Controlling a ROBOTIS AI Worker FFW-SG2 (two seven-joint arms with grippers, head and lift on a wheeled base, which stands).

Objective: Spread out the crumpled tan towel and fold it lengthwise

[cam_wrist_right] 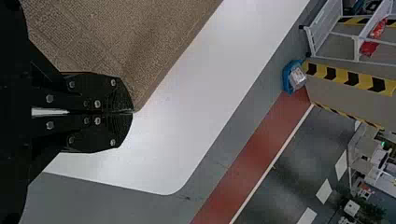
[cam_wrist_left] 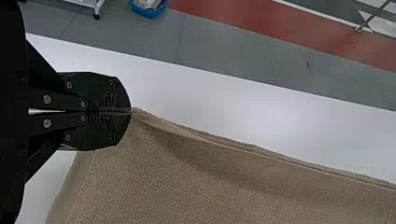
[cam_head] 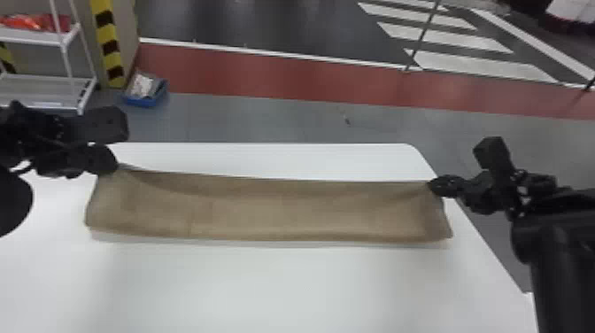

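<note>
The tan towel [cam_head: 283, 212] stretches as a long, narrow strip across the white table, its far edge held taut between both grippers. My left gripper [cam_head: 116, 164] is at the towel's far left corner; in the left wrist view the left gripper [cam_wrist_left: 130, 111] is shut on that corner of the towel [cam_wrist_left: 196, 182]. At the far right corner is my right gripper [cam_head: 431, 186]. In the right wrist view the right gripper [cam_wrist_right: 132, 112] has its fingers closed on the tip of the towel [cam_wrist_right: 135, 42]. The towel's near edge runs fairly straight, with a thin shadow beneath.
The white table [cam_head: 283, 288] extends in front of the towel, and a narrow strip of it lies beyond. Past its far edge, a blue bin [cam_head: 146, 93] stands on the floor beside a white shelf rack [cam_head: 44, 79] and a striped post [cam_head: 108, 44].
</note>
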